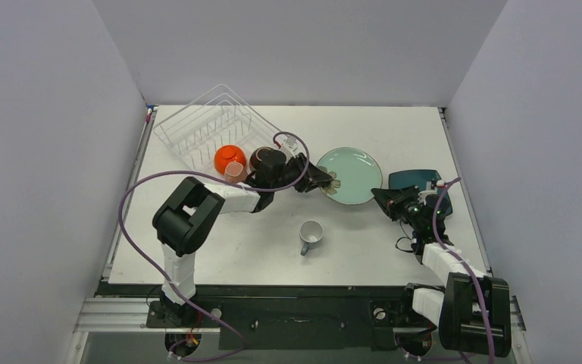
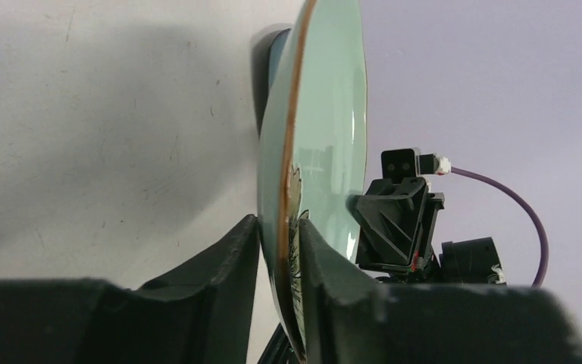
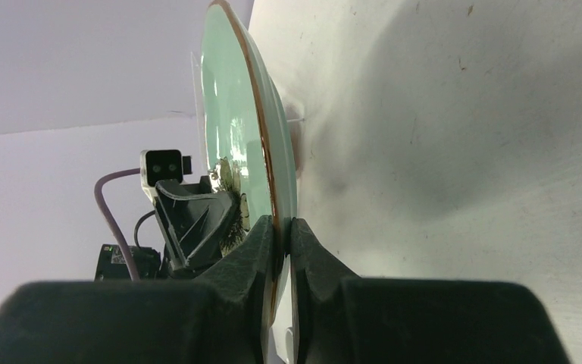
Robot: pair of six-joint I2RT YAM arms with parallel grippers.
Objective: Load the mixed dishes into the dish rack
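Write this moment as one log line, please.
left hand: shut on pale-teal plate rim | right hand: shut on opposite rim | grey-blue mug: on table, untouched

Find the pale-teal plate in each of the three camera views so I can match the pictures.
Top external: the pale-teal plate is just right of the picture's centre.
Left wrist: edge-on, running from top centre down between the left fingers.
Right wrist: edge-on, from top left of centre down between the right fingers.
Shared landmark: its dark flower, at the rim beside the left fingers, shows in all three.
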